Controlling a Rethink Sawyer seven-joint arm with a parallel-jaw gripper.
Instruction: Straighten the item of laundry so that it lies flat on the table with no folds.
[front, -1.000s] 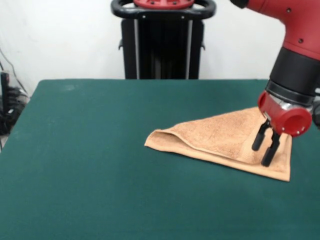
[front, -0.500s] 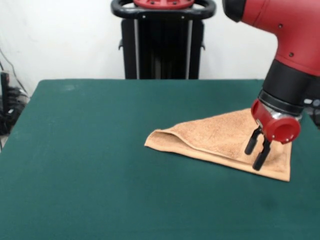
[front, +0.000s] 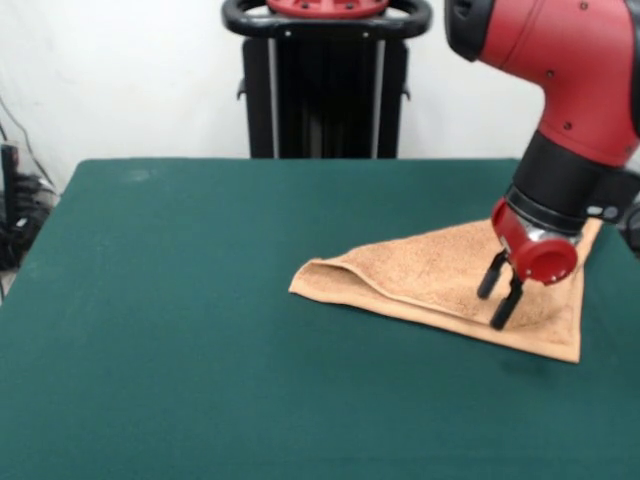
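End effector poised over a folded towel on the green tabletop.

The tan-orange towel (front: 455, 280) lies on the right half of the tabletop (front: 200, 330), folded over itself into a rough triangle: one point aims left toward the middle of the cloth surface, another sits at the near right, and the third runs up behind the arm at the far right. A doubled edge shows along the near side, with the upper layer's hem resting just inside the lower one. The red and black arm (front: 570, 90) comes down from the upper right, and its end effector (front: 500, 290) is over the towel's right part, its two black fingers (front: 491, 275) wide open with nothing between them, tips at or just above the cloth; contact cannot be told.
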